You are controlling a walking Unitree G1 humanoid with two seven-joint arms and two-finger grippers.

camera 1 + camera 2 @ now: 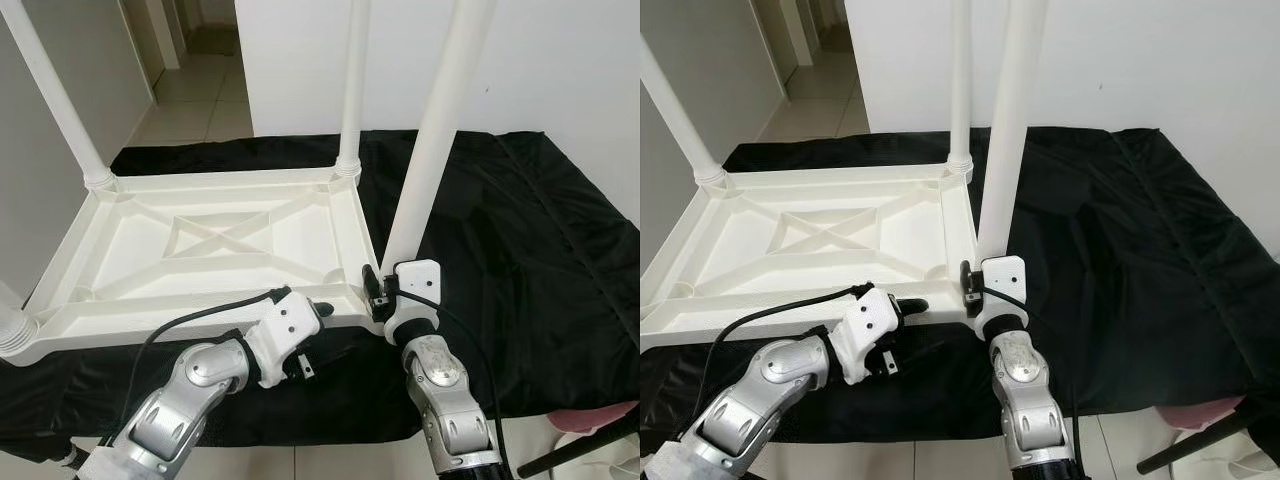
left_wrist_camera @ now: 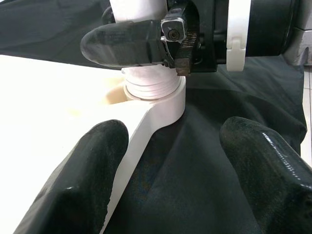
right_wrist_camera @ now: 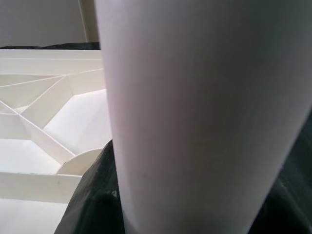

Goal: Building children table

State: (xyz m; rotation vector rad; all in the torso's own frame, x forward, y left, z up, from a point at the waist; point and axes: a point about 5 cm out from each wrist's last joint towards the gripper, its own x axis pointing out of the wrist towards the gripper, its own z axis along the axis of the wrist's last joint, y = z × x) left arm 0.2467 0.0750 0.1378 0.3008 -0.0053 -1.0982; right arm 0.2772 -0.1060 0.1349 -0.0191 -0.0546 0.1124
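Right hand (image 1: 378, 292) grips the upright leg (image 1: 432, 150) at frame centre, over the tabletop (image 1: 200, 240) corner socket; left hand (image 1: 312, 330), open, straddles that corner.

There was one white upturned tabletop (image 1: 210, 245) at centre left of the frame, four white legs standing on it, at upper left (image 1: 55, 95), lower left (image 1: 12, 325), top centre (image 1: 352, 85) and centre right (image 1: 440, 130), one black sheet (image 1: 540, 250), and two tools, the left tool (image 1: 335, 309) and the right tool (image 1: 376, 290).

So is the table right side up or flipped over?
Flipped over: the tabletop lies with its ribbed underside up on the black cloth, legs pointing upward.
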